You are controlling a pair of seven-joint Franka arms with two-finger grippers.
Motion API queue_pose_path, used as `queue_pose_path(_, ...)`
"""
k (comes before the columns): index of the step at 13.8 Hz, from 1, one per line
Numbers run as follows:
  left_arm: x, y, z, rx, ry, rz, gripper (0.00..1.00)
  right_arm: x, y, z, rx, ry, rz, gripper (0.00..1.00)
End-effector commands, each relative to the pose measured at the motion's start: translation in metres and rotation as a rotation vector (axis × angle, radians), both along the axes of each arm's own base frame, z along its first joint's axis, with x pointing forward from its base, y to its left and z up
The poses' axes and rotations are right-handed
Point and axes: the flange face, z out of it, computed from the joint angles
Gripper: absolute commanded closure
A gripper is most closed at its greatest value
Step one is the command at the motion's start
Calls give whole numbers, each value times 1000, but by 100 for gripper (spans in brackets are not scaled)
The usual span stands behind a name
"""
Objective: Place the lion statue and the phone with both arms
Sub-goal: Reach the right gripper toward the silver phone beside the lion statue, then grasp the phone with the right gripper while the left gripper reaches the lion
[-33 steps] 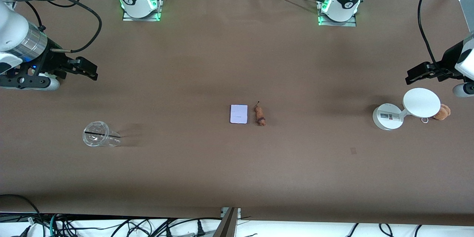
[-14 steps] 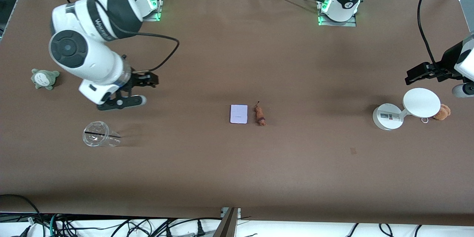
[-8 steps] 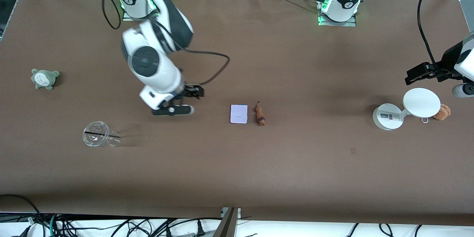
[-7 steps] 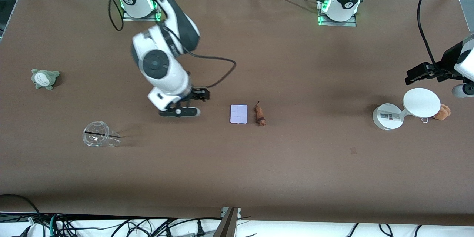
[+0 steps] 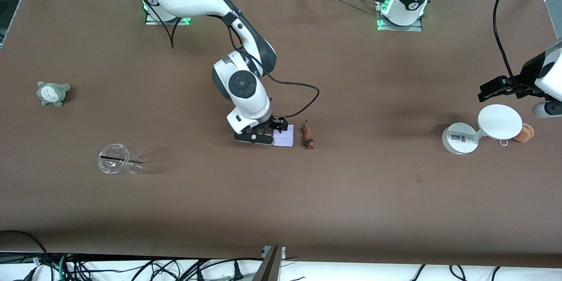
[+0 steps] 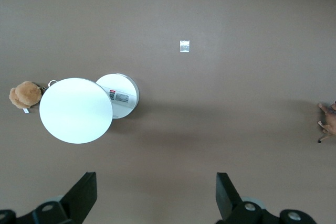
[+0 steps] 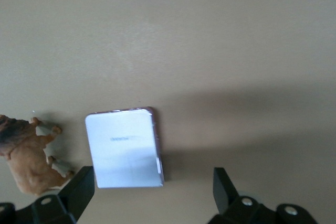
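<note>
A: How does the right arm stand?

B: It reaches from its base out over the middle of the worktop (image 5: 175, 210), forearm bent steeply down; the right end effector (image 5: 274, 131) hangs low over the phone (image 5: 285, 137), partly covering its edge toward the right arm's end.

A: And its fingers?

B: Spread wide in the right wrist view, one dark finger (image 7: 79, 190) by each lower corner; they pinch nothing, and whether they touch the phone cannot be told.

A: Where are the task's things?

B: The phone lies flat at mid-worktop; the lion statue (image 5: 308, 135) lies on its side just beside it, toward the left arm's end, a narrow gap between them.

A: The left arm?

B: It waits, its wrist high at its own end; the left end effector (image 5: 498, 88) hovers above the white round stand (image 5: 480, 128), fingers spread and empty; a tan plush toy (image 5: 524, 132) sits against the stand.

A: Anything else?

B: A clear upright cup (image 5: 117, 164) and a grey plush (image 5: 52, 92) are toward the right arm's end.
</note>
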Motion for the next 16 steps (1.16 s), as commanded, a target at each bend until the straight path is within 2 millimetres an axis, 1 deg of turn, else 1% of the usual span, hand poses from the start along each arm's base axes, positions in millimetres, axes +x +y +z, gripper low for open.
queue_pose_path(1,4,-5,0,-34,8,-8,0,5,29,-22,44,-30,-63,0)
queue_pose_path(2,6,-8,-2,-64,10,-3,0,4,38,-32,50,-33,-74,0)
queue_pose_path(3,8,-10,-6,-84,15,0,0,2,47,-38,53,-36,-79,0)
queue_pose_path(5,12,-11,-14,-95,22,2,0,-4,57,-47,48,-37,-77,0)
queue_pose_path(7,18,-24,-30,-105,49,-16,0,-6,58,-49,36,-45,-62,0)
queue_pose_path(9,26,-26,-40,-106,37,-17,0,-13,64,-55,0,-67,-24,0)
queue_pose_path(10,31,-26,-49,-107,37,-16,0,-16,66,-60,-8,-66,-21,0)
queue_pose_path(11,37,-29,-60,-109,39,-19,0,-17,66,-60,-18,-74,-9,0)
queue_pose_path(12,43,-36,-67,-113,21,-26,0,-14,62,-57,-28,-78,-3,0)
queue_pose_path(13,47,-37,-76,-115,23,-26,0,-10,59,-54,-31,-76,-4,0)
queue_pose_path(14,52,-37,-90,-117,41,-24,0,-7,55,-50,-39,-69,-6,0)
queue_pose_path(15,60,-36,-91,-119,21,-28,0,-5,53,-43,-43,-66,-3,0)
queue_pose_path(16,70,-36,-97,-120,15,-42,0,-1,48,-41,-46,-62,-10,0)
